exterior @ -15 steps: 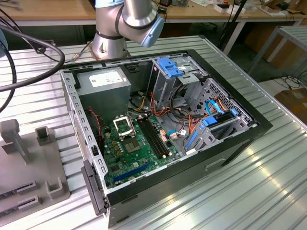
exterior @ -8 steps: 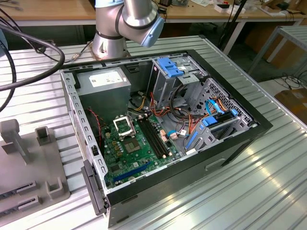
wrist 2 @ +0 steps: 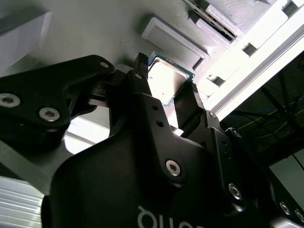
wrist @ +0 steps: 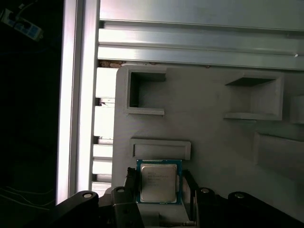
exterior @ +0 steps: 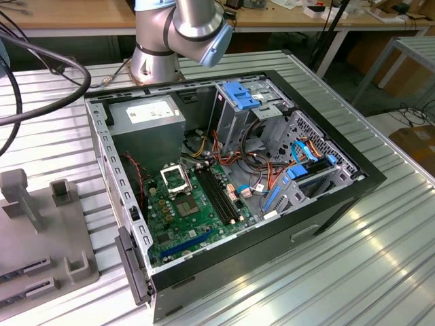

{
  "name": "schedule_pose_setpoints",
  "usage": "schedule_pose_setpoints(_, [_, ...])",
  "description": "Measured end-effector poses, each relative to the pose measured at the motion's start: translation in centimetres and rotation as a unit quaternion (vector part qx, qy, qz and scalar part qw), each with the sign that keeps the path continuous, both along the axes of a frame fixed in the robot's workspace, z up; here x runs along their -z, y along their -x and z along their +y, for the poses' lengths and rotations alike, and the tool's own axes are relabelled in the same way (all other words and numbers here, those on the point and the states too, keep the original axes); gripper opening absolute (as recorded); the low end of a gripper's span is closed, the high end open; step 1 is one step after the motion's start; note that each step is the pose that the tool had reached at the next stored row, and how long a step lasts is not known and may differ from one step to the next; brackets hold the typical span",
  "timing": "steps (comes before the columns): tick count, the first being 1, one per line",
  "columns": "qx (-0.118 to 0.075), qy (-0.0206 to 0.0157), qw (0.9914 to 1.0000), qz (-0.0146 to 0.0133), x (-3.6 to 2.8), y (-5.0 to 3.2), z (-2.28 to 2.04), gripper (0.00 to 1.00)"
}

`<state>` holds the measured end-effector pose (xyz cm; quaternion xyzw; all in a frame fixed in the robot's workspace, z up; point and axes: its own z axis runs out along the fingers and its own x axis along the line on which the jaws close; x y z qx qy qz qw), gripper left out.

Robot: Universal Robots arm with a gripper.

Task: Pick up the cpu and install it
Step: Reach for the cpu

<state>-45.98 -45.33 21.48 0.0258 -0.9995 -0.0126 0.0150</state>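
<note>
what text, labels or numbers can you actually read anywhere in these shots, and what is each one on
Nothing here can be read.
cpu: lines of print on its metal top in the first wrist view, too small to read.
gripper: white lettering on its black body in the second wrist view, cut off by the frame, unreadable.
power supply label: print in the exterior view, too small to read.
</note>
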Motion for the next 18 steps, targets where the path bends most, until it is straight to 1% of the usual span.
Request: schedule_pose_setpoints(18, [0.0, 0.0, 1.0, 0.0, -0.61, 0.0, 0.0, 0.47])
